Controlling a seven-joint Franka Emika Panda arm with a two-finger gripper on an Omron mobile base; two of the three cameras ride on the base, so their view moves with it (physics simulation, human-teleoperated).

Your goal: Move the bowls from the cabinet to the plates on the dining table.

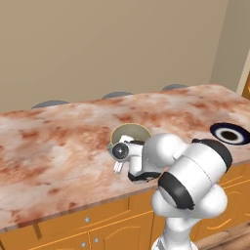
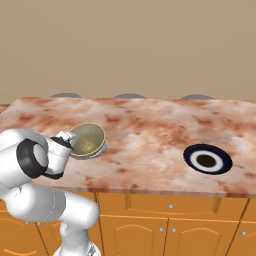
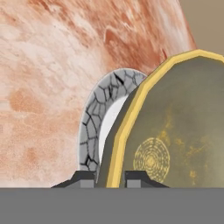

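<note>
Over the marbled dining table [image 2: 150, 130], an olive bowl [image 3: 175, 127] is pinched by its yellowish rim in the gripper [image 3: 109, 177], above the pale crackle-rimmed plate [image 3: 94, 118].

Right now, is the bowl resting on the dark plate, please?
No, the bowl is in the gripper, far from the dark plate.

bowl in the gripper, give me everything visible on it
The bowl is deep and round, olive-grey inside with a paler yellow rim and a faint ringed pattern at its bottom. It looks glazed and holds nothing. The gripper pinches its rim, one fingertip inside the wall and one outside. It hangs tilted over the dining table, just above the pale grey crackle-patterned plate; whether they touch is unclear.
</note>
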